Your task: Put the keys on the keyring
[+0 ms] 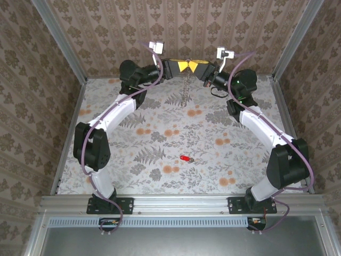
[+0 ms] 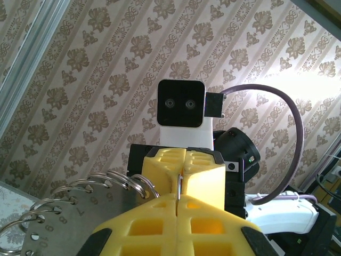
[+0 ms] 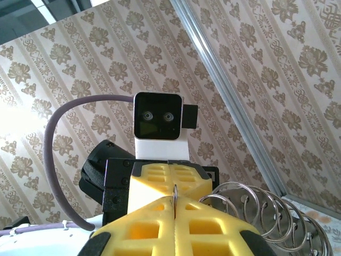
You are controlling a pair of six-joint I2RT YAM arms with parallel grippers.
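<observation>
Left claw and right claw, both tight on keyring; red key well apart

Robot lab test cell. Aluminium extrusion frame boxes it in, with damask-print panels as walls and a floral-print sheet on the table. Left arm and right arm are bolted to the front rail.
</observation>
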